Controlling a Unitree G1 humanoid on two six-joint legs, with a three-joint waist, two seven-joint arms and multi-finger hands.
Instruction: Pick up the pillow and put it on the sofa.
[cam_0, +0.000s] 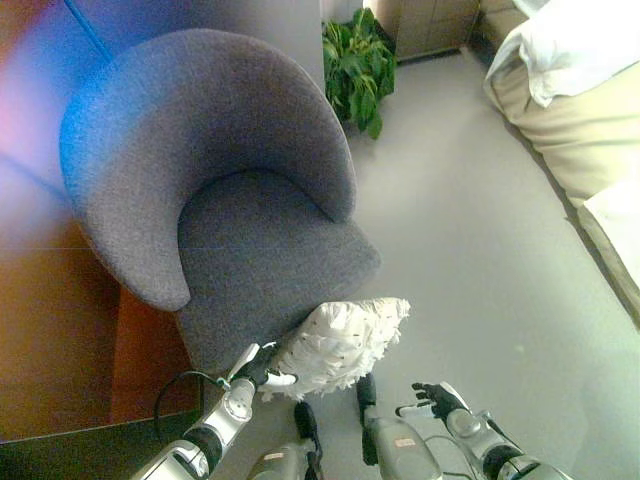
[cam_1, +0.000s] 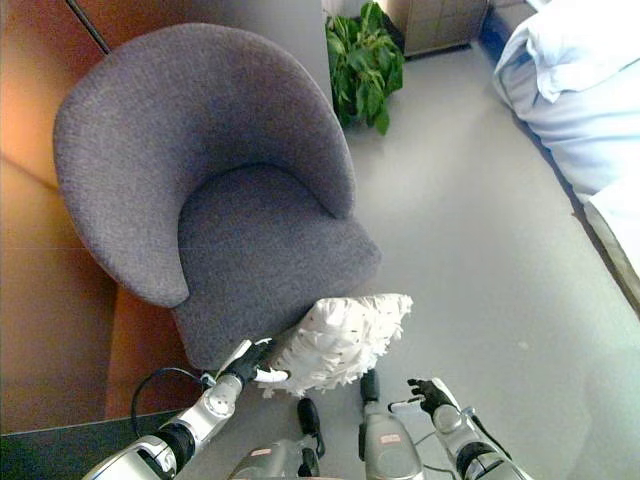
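A white feathery pillow (cam_0: 342, 341) leans against the front of a grey tub armchair (cam_0: 230, 200), its lower edge near the floor. My left hand (cam_0: 262, 369) is at the pillow's left lower edge, fingers open. My right hand (cam_0: 434, 399) is to the right of the pillow, apart from it, fingers relaxed and empty. Both also show in the right eye view, the pillow (cam_1: 345, 337) and the left hand (cam_1: 255, 365).
A green potted plant (cam_0: 358, 68) stands behind the armchair. A bed with a white pillow and beige cover (cam_0: 575, 90) is at the right. Grey floor (cam_0: 470, 250) lies between. A wooden wall panel (cam_0: 40, 330) is at the left.
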